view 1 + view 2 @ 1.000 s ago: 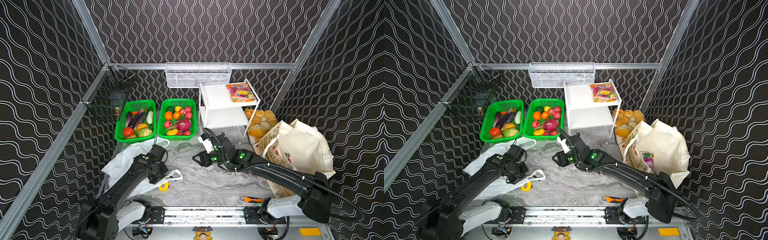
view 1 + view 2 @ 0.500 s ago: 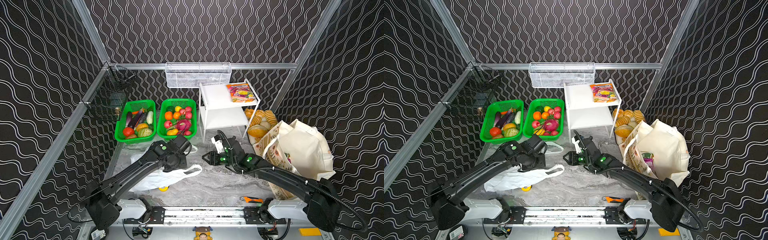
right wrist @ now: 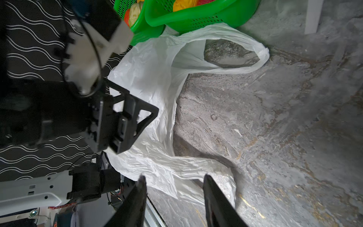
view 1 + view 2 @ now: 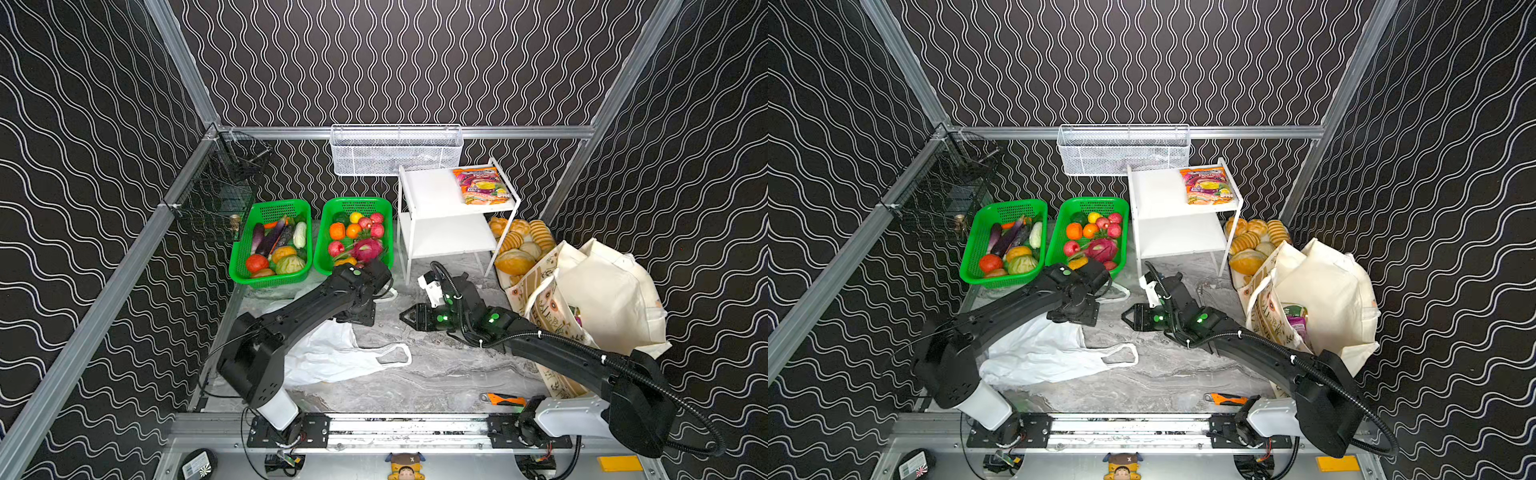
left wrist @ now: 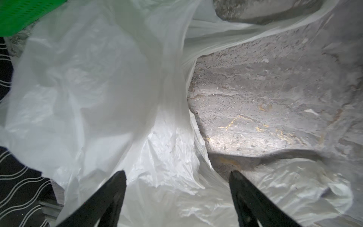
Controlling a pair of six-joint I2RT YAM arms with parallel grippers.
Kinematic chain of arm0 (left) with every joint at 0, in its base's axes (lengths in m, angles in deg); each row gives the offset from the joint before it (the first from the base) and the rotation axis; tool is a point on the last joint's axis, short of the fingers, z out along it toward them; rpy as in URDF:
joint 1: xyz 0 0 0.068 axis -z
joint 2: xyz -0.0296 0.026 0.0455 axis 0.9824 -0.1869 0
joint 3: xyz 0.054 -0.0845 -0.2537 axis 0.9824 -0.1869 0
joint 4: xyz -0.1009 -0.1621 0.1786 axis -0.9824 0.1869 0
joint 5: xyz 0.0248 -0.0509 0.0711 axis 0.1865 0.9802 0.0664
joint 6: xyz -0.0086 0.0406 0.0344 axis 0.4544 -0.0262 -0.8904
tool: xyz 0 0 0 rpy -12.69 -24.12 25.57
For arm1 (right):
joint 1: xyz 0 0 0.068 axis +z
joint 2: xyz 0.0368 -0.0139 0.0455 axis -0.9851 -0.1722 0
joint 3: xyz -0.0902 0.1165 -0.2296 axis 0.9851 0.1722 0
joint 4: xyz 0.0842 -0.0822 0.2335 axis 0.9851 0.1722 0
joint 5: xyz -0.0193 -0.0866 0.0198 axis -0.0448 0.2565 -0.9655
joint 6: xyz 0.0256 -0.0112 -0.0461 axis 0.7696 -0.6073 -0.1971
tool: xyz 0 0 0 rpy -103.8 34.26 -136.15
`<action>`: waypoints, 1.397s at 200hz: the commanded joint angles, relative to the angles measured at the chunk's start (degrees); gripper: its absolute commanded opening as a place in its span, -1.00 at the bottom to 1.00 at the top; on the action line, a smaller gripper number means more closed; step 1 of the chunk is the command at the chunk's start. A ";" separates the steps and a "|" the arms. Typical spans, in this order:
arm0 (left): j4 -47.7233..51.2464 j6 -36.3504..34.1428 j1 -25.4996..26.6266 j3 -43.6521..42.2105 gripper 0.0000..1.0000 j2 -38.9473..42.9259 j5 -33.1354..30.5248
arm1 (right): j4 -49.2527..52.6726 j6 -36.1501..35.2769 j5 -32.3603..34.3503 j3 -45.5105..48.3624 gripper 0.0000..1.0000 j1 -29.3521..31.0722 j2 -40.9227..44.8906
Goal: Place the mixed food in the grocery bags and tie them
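Hovering the left gripper (image 5: pixel 176 173), jaws spread wide and empty, just above the white plastic bag (image 4: pixel 332 357) lying limp on the marble tabletop (image 4: pixel 436 374); holding the right gripper (image 3: pixel 173 176) part-open, empty, nearby. Ideally pinching one rim layer only, lifting slowly.

1. Left arm (image 4: pixel 299 316): matte black links; one green status dot (image 4: pixel 356 272) near the wrist; white base shell (image 4: pixel 276 409).
2. Right arm (image 4: pixel 552 353): matte black links; two green status lights (image 4: pixel 492 316); white base cover (image 4: pixel 569 415); white wrist block (image 4: pixel 430 286).
3. Black ribbed cable hose (image 4: pixel 571 345), fixed with white ties, runs along the right arm.
4. Left gripper (image 5: pixel 177 173): plain black tapering fingers (image 5: pixel 110 194).
5. Right gripper (image 3: pixel 174 176): matching black tapering fingers (image 3: pixel 216 198).
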 commanded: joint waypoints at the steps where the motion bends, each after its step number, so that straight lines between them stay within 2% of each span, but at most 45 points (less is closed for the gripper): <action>1: -1.69 -3.15 -0.07 -0.17 0.62 -3.76 -1.49 | -3.93 2.56 -0.23 1.18 -0.03 0.01 0.64; 37: -2.57 -3.18 -0.09 -0.56 0.33 -9.77 -4.81 | -4.29 3.76 -0.28 2.24 -0.03 0.01 0.73; 64: -2.86 -1.99 -0.11 -1.52 0.12 -12.93 -7.21 | -4.76 5.75 2.41 4.19 -0.03 0.03 2.13; 101: -0.17 -1.15 1.52 -0.61 -1.00 -10.64 -9.11 | -8.51 9.38 6.42 9.04 -0.03 0.03 6.66; 121: 2.76 -1.97 3.80 1.97 -1.00 -5.72 -8.10 | -8.24 9.59 7.80 9.91 -0.03 0.03 8.77; 142: 3.83 -3.91 5.92 4.28 -1.00 1.53 -2.23 | -7.49 9.80 8.44 10.63 -0.02 -0.51 11.10; 173: 0.77 -5.65 6.04 4.47 -1.00 14.73 9.84 | -9.35 12.35 1.22 13.42 -0.01 -6.13 15.43; 197: -2.47 -4.92 5.95 4.52 -1.00 21.40 13.78 | -14.25 14.00 -3.01 16.72 0.03 -8.67 20.20; 216: -3.10 -4.20 5.95 6.52 -1.00 21.69 15.04 | -21.22 15.58 -6.69 19.53 0.05 -8.28 23.16; 237: -4.40 -3.67 5.95 8.87 -1.00 19.73 18.25 | -29.92 19.04 -7.01 22.41 0.08 -6.12 24.43; 279: -11.19 -1.36 5.95 9.57 -1.00 17.25 24.85 | -33.71 20.26 -3.77 18.15 0.20 1.55 19.39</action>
